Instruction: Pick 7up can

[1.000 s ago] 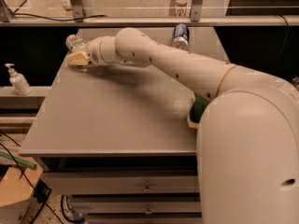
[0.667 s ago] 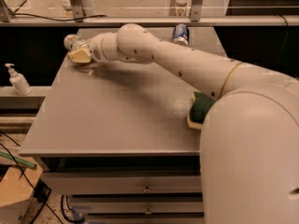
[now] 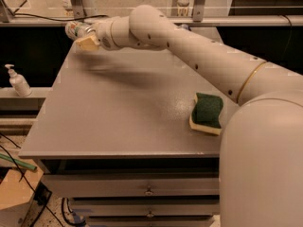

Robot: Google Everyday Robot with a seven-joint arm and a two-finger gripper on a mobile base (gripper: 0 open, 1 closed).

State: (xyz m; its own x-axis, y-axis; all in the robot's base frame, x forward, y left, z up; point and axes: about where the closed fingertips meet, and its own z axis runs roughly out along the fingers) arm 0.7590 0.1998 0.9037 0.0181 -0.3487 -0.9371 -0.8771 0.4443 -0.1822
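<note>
7up can [image 3: 75,29] hangs above the bench [image 3: 118,112] at its 10 o'clock corner, clamped in the tool [image 3: 81,36] and raised off the surface where it sat a second ago. The sponge [image 3: 207,111] at 4 o'clock now shows fully.

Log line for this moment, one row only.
phase: grasp | pincer: shut on 7up can, over table far-left corner | sponge: near right edge

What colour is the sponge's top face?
The sponge top is dark green, camera view; tool at upper left by the 7up can.
</note>
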